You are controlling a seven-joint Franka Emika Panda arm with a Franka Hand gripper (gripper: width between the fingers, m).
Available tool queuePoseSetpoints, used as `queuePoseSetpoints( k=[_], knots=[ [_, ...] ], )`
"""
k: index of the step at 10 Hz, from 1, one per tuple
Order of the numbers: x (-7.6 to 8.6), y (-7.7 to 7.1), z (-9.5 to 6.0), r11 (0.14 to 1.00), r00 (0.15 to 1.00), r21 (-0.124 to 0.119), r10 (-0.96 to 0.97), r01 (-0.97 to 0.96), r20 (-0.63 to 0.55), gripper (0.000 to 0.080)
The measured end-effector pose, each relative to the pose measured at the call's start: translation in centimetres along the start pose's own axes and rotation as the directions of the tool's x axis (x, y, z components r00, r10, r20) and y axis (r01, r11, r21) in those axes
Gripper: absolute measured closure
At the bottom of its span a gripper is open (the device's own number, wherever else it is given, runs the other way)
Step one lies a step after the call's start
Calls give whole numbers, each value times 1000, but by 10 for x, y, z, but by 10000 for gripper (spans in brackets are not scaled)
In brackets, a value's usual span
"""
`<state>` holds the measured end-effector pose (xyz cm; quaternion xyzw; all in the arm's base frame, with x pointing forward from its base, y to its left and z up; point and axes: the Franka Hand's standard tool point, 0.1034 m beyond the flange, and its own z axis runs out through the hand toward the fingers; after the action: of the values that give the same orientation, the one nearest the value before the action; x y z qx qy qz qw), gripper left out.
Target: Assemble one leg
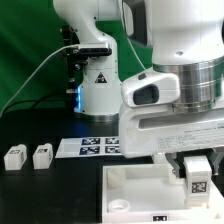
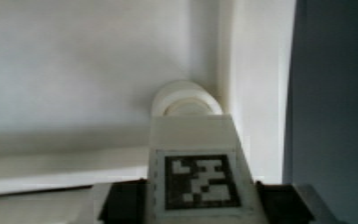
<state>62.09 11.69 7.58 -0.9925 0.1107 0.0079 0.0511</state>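
My gripper is shut on a white leg with a black-and-white marker tag, held over the right part of the large white tray-like piece. In the wrist view the leg runs away from the camera between my two black fingers, and its far end sits at a round corner socket of the tray-like piece. I cannot tell whether the leg's end is in the socket or just above it. Two more legs lie on the black table at the exterior view's left.
The marker board lies flat behind the tray-like piece. The arm's white base stands at the back with cables beside it. A green backdrop hangs behind. The black table edge shows beside the tray-like piece.
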Motion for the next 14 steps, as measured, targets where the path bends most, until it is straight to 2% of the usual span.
queuePoseSetpoints(
  k=[1, 2, 4, 5, 6, 7, 8, 9, 10, 11, 12, 13, 14],
  knots=[
    [-2, 0, 0, 993, 993, -5, 119, -119, -14, 505],
    [-2, 0, -1, 962, 962, 2, 273, -273, -22, 505],
    [1, -3, 0, 880, 879, 31, 476, -475, -34, 505],
    [0, -6, 2, 805, 805, 49, 593, -591, -33, 505],
    [-2, -10, 4, 740, 741, 77, 671, -668, -28, 505],
    [-5, -15, 6, 673, 674, 85, 738, -735, -13, 505],
    [-7, -21, 9, 571, 574, 93, 819, -816, 12, 505],
    [-7, -22, 9, 502, 506, 96, 862, -860, 27, 505],
    [-6, -21, 9, 497, 502, 98, 864, -862, 31, 505],
    [-7, -22, 9, 503, 508, 98, 861, -859, 32, 426],
    [-7, -22, 9, 506, 511, 99, 859, -857, 35, 426],
    [-7, -23, 9, 510, 515, 99, 856, -855, 35, 265],
    [-7, -23, 9, 514, 519, 99, 854, -852, 34, 176]
  ],
)
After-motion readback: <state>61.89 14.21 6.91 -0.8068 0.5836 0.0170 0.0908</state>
